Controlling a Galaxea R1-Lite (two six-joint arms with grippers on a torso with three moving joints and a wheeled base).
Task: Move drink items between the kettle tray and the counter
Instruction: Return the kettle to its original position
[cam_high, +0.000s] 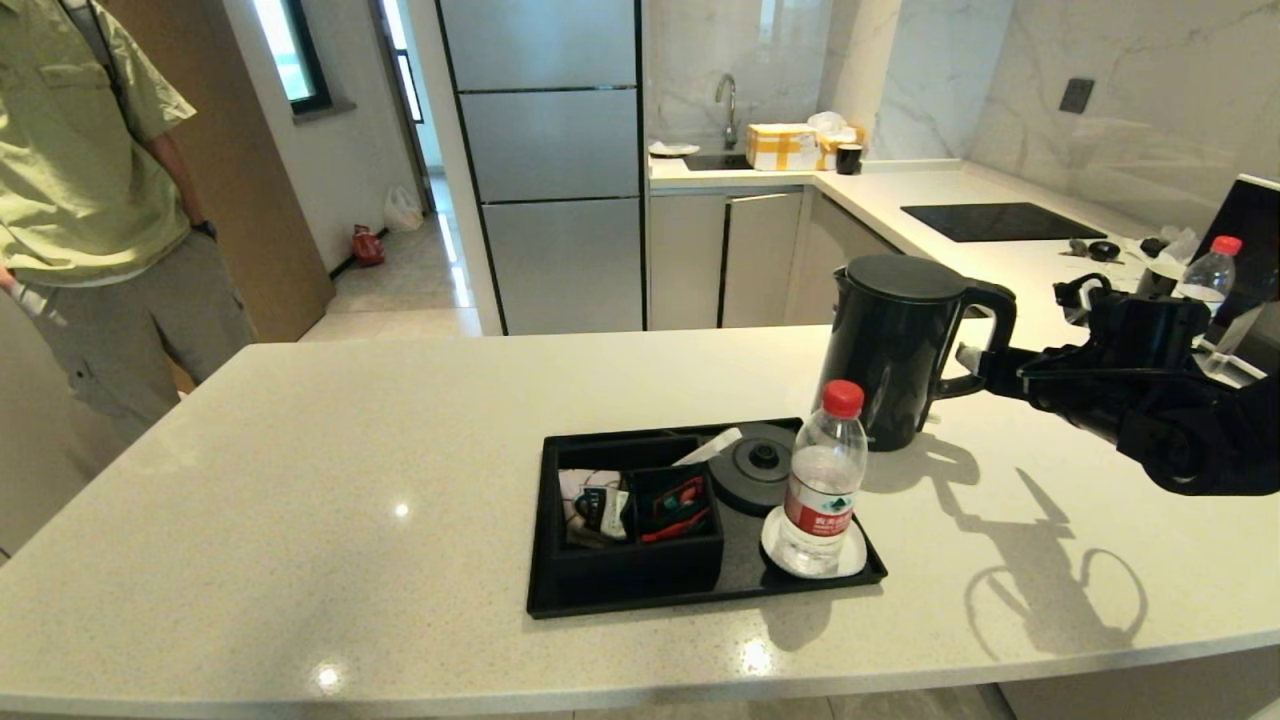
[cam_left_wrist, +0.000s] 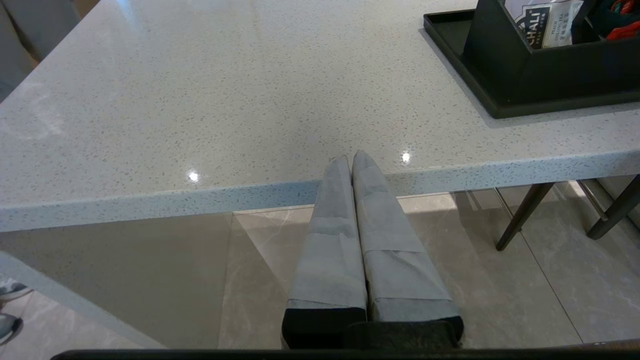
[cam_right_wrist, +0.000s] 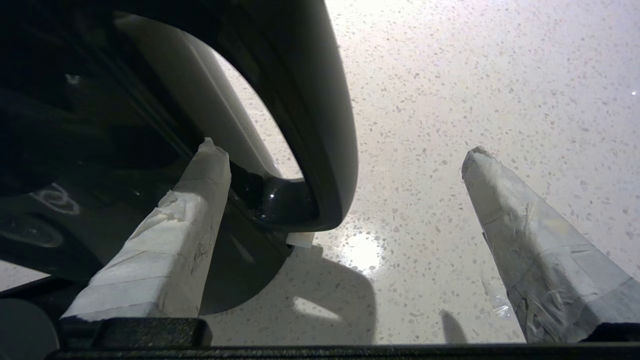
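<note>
The tall black kettle (cam_high: 890, 350) stands on the off-white counter (cam_high: 300, 500), just right of the black kettle tray (cam_high: 640, 600). My right gripper (cam_high: 975, 365) is open at its loop handle (cam_right_wrist: 320, 125). One taped finger (cam_right_wrist: 200, 200) sits inside the loop by the kettle body. The other finger (cam_right_wrist: 520, 220) stands well clear outside. A red-capped water bottle (cam_high: 825, 490) stands upright on the white coaster (cam_high: 775, 545) in the tray, beside the bare round kettle base (cam_high: 755, 465). My left gripper (cam_left_wrist: 352, 157) is shut on nothing, parked at the counter's front edge (cam_left_wrist: 150, 202).
Tray compartments hold a white packet (cam_high: 600, 505) and red-and-green packets (cam_high: 680, 500). A second bottle (cam_high: 1210, 270) and small clutter sit at the back right near the black hob (cam_high: 1000, 222). A person (cam_high: 90, 200) stands at the far left. Chair legs (cam_left_wrist: 525, 215) show under the counter.
</note>
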